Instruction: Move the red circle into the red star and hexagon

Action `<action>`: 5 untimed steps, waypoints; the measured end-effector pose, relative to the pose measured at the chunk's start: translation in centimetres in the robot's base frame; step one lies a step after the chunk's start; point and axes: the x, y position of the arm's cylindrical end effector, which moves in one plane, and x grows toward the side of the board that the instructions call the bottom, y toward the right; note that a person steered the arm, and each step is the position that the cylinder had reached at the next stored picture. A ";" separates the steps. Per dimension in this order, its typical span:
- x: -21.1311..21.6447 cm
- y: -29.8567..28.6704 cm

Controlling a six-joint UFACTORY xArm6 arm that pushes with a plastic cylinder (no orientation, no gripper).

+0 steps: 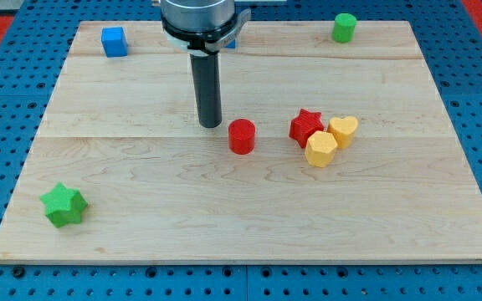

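Note:
The red circle (242,136) is a short cylinder standing near the board's middle. The red star (306,126) lies a short way to the view's right of it. A yellow hexagon (321,149) touches the star's lower right side, and a yellow heart (343,130) touches both. My tip (210,125) rests on the board just to the view's left of the red circle and slightly above it, with a small gap between them.
A blue cube (114,41) sits at the top left. Another blue block (231,42) is mostly hidden behind the arm. A green cylinder (344,27) stands at the top right. A green star (64,205) lies at the bottom left. The wooden board (141,242) lies on a blue pegboard.

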 end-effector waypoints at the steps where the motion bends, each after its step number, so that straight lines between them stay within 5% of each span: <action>1: 1.9 -0.9; 5: 3.1 9.2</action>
